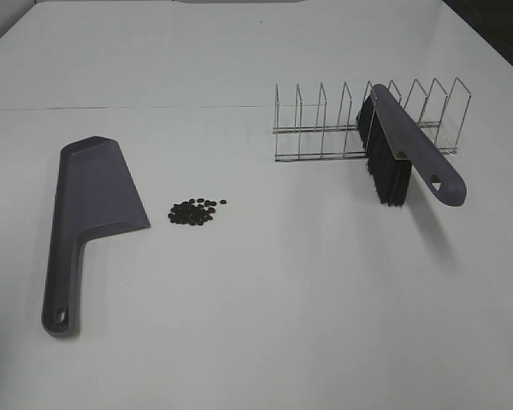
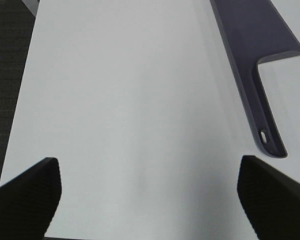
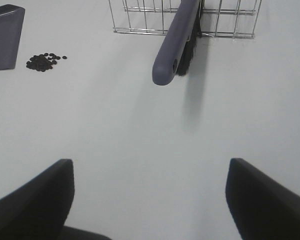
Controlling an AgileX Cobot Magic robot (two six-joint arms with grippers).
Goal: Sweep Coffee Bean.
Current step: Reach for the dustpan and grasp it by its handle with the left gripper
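A small pile of dark coffee beans [image 1: 195,211] lies on the white table, just right of the grey-purple dustpan [image 1: 90,213]. The beans [image 3: 42,61] and a corner of the dustpan [image 3: 5,35] also show in the right wrist view. The matching brush [image 1: 406,158] leans in the wire rack [image 1: 368,120], bristles down, handle end toward the front right. My left gripper [image 2: 150,195] is open over bare table, with the dustpan handle [image 2: 262,112] ahead of it. My right gripper [image 3: 150,200] is open, short of the brush handle [image 3: 172,50]. Neither arm appears in the high view.
The table's left edge and dark floor [image 2: 7,75] show in the left wrist view. A seam [image 1: 128,108] runs across the table behind the dustpan. The rack stands at the back right.
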